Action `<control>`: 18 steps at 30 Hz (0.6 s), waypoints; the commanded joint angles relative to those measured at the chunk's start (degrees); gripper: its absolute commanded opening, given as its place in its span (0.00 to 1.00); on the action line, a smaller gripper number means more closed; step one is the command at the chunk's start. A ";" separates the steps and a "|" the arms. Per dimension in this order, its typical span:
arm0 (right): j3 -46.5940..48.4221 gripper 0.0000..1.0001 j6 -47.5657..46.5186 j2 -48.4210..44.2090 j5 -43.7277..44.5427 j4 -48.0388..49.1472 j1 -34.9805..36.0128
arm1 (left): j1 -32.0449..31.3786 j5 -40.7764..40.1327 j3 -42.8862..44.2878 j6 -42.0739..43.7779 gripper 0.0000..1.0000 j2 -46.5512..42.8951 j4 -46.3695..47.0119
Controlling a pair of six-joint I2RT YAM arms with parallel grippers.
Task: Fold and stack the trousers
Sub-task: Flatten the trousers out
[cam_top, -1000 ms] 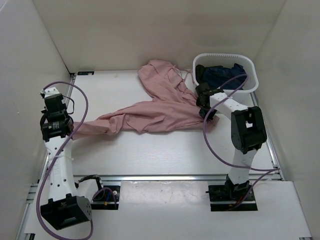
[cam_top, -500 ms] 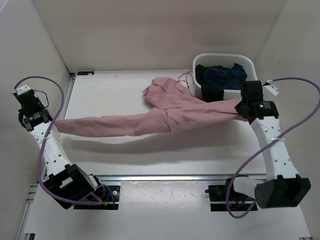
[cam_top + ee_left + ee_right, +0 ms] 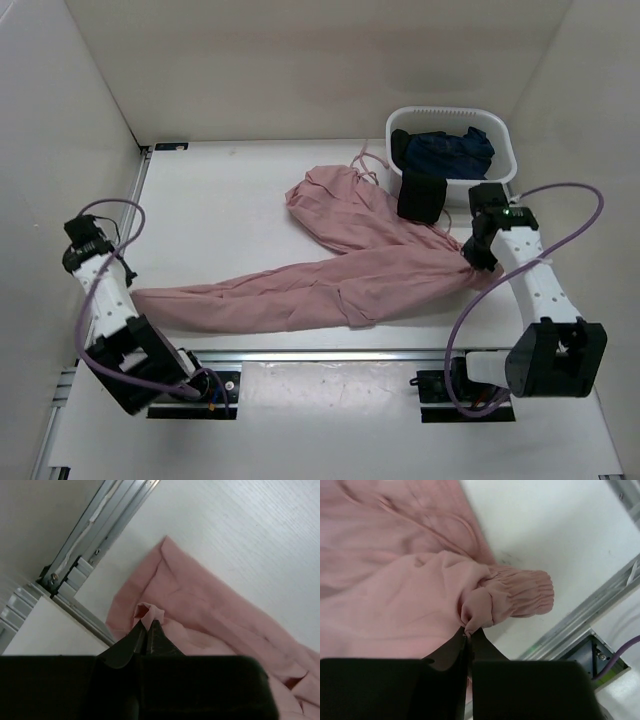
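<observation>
Looking down from overhead, where do the trousers (image 3: 340, 270) lie?
Spread on the bench (image 3: 220, 200). The waist sits toward the far side, just left of the white basket (image 3: 450, 112), with the thin drawstrings (image 3: 365, 160) trailing beside it. One leg runs toward the near left and ends at the left arm (image 3: 100, 290). The other leg runs right and ends at the right arm (image 3: 530, 270). A navy garment (image 3: 450, 150) lies in the basket.

And the left wrist camera?
The left gripper (image 3: 148, 625) has its fingertips pressed together on a small pinch of pink cloth at the end of the leg. The rest of that leg end is held up above the bench, near a metal rail (image 3: 100, 525) at the bench's edge.

What does the right wrist camera show?
The right gripper (image 3: 468, 632) is clamped on a fold of the same pink cloth, with no gap between its fingertips. The gathered cuff (image 3: 525, 592) bunches just beyond the pinch and is held above the bench. Wrinkled leg fabric fills the left part of that view.

So both ends are held?
Yes, each gripper grips one leg end, and the middle of the trousers rests on the bench between them.
</observation>
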 commanded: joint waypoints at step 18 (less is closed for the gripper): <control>-12.41 0.64 6.76 -14.41 -5.46 -6.90 -21.59 | 3.73 -5.91 2.08 0.01 0.36 8.27 -7.13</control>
